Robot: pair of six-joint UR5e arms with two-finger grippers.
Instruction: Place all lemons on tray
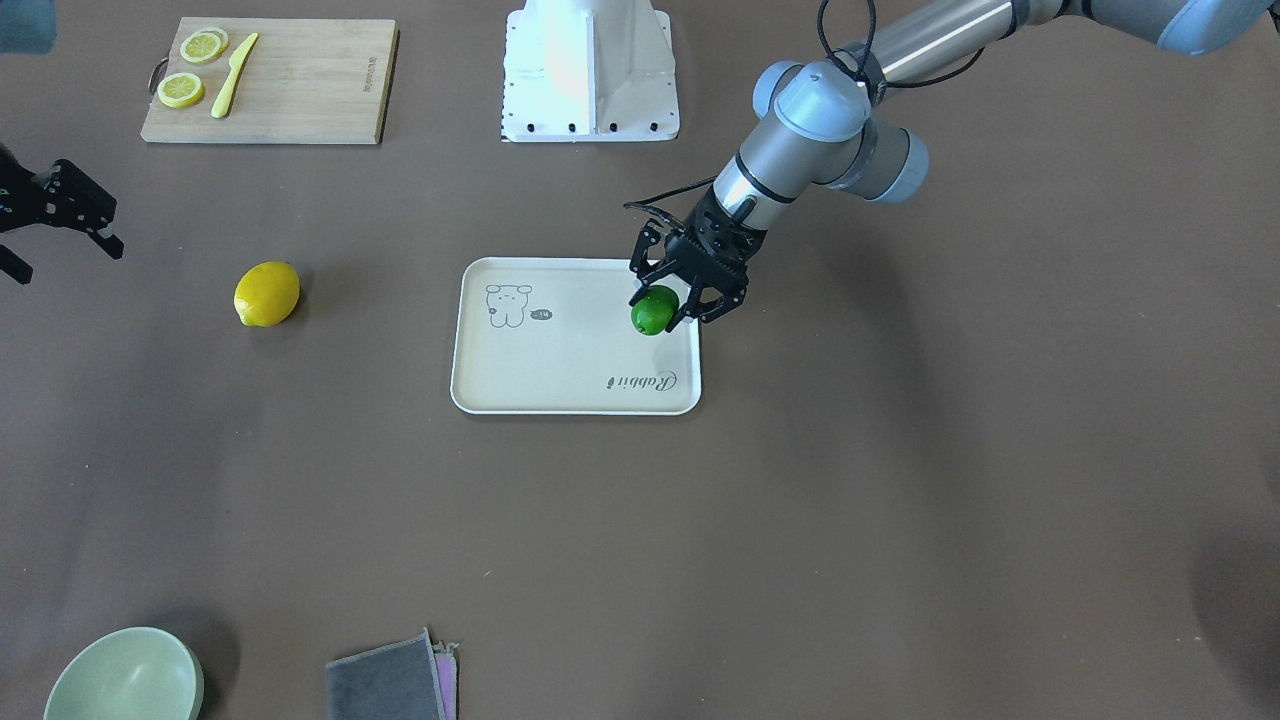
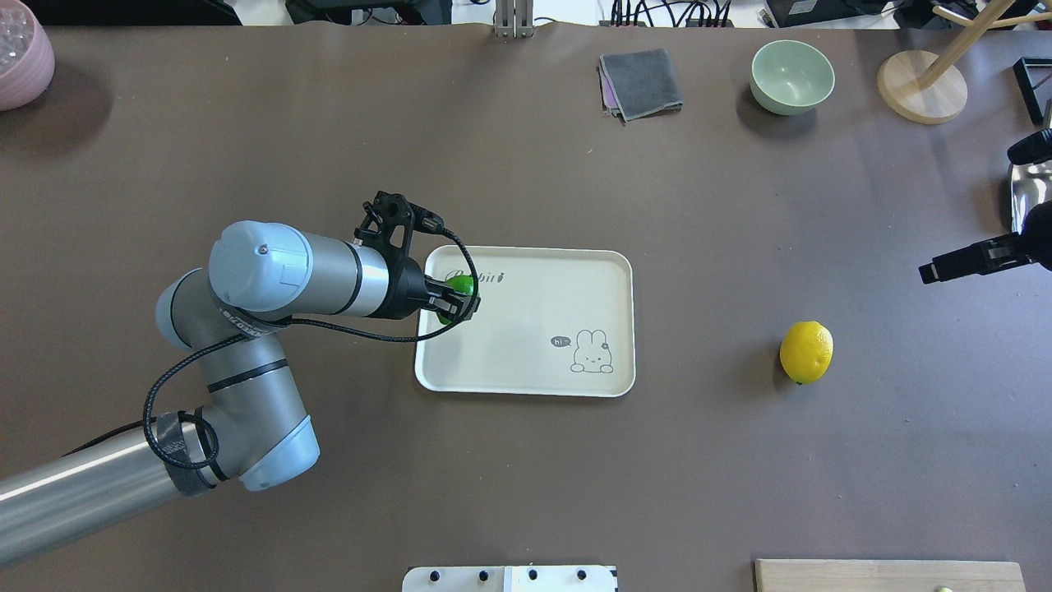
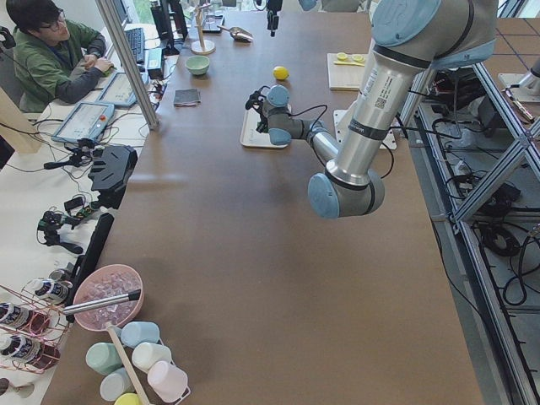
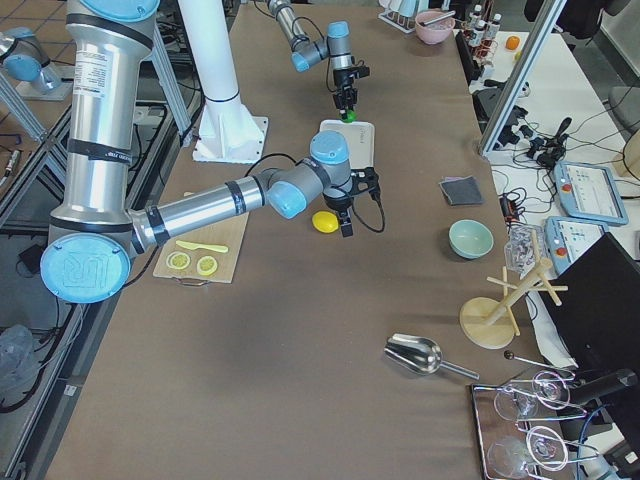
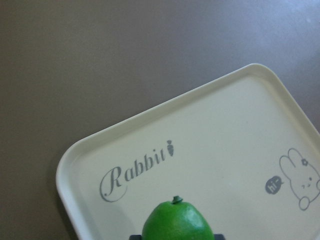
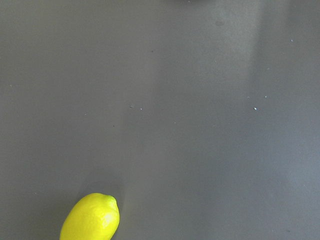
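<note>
My left gripper (image 1: 668, 308) is letting go of the small glossy green lemon (image 1: 654, 311) low over the corner of the cream tray (image 1: 570, 365) beside the "Rabbit" lettering. The left wrist view shows the green lemon (image 5: 177, 224) over the tray (image 5: 225, 145). The bright yellow lemon (image 1: 267, 293) lies on the brown table, well off the tray's side; it also shows in the overhead view (image 2: 806, 352). My right gripper (image 1: 65, 255) hovers open and empty above the table, near the yellow lemon (image 6: 91, 219).
A wooden cutting board (image 1: 300, 85) with lemon slices (image 1: 181, 90) and a yellow knife (image 1: 234, 75) lies near the robot base (image 1: 590, 75). A green bowl (image 2: 791, 76), grey cloth (image 2: 641, 82), wooden stand (image 2: 920, 86) and pink bowl (image 2: 20, 53) line the far edge.
</note>
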